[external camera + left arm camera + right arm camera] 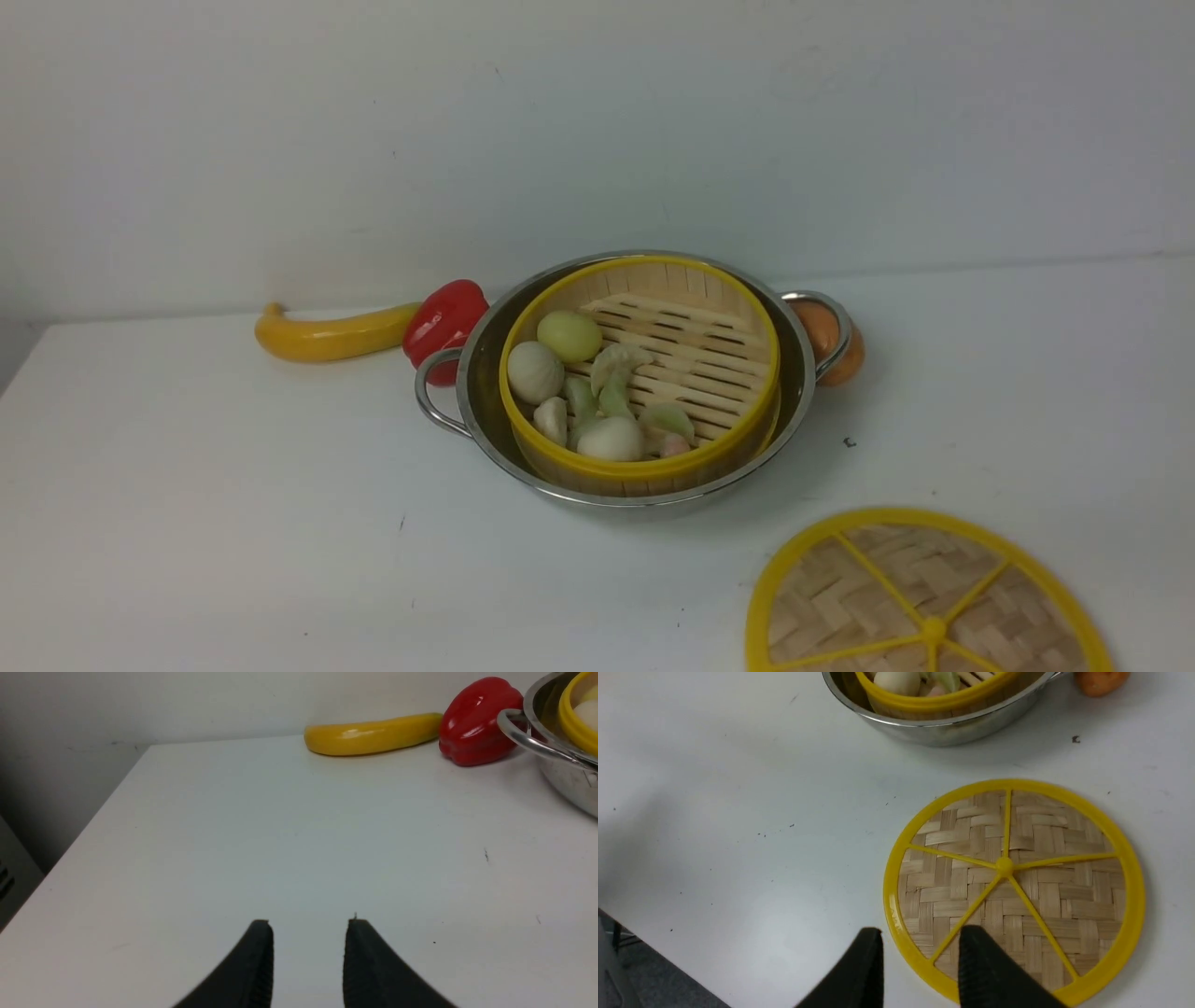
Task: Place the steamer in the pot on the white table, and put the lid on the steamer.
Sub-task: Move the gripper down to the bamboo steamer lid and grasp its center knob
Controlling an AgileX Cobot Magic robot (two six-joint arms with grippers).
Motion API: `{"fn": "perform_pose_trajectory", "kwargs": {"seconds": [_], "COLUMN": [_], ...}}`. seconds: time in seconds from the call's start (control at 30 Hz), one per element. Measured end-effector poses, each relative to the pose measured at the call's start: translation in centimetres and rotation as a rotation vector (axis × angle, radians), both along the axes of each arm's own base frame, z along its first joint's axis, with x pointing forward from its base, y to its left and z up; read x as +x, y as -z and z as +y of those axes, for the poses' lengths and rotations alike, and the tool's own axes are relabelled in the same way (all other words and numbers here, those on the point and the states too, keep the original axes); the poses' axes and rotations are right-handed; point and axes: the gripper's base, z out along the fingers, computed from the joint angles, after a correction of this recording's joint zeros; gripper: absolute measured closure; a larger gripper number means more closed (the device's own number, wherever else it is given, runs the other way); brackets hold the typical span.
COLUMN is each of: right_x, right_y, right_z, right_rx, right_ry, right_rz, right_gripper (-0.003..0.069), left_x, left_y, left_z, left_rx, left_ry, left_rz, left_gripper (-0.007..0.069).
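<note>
Lid [924, 607] flat on table [233, 513], front right, apart from pot [481, 373]. Steamer [691, 345] sits inside pot, buns in it, uncovered. Right gripper [920, 933] spread, fingers well above lid rim, not touching. Left gripper [308, 924] spread over bare table, holding nothing. Pepper [446, 317] touches pot's left handle.

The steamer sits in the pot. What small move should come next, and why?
Probably lower the right gripper and close it on the rim of the lid: it lies flat on the white table, the steamer is uncovered, and the open jaws stand over that rim.
</note>
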Motion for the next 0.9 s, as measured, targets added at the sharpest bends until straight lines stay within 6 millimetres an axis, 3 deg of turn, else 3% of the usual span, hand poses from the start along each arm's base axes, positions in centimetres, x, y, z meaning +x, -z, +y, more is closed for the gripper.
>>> {"fn": "perform_pose_trajectory", "kwargs": {"seconds": [0.4,0.53,0.73,0.9], "right_x": [0.8,3.1,8.1,11.2], "right_y": [-0.3,0.5,4.7,7.3], "right_z": [0.8,1.1,0.4,0.3], "right_rx": [0.111,0.096,-0.135,-0.238], "right_ry": [-0.017,-0.007,-0.015,-0.077], "right_rz": [0.029,0.124,0.356,0.370], "right_gripper": [0.0416,0.0410,0.0375,0.0365], "left_x": [0.0,0.0,0.0,0.0], "left_y": [0.0,0.0,0.0,0.0], "left_z": [0.0,0.0,0.0,0.0], "left_rx": [0.002,0.002,0.002,0.002], "left_ry": [0.000,0.000,0.000,0.001], "left_rz": [0.000,0.000,0.000,0.000], "left_gripper": [0.0414,0.0414,0.0414,0.0414]}}
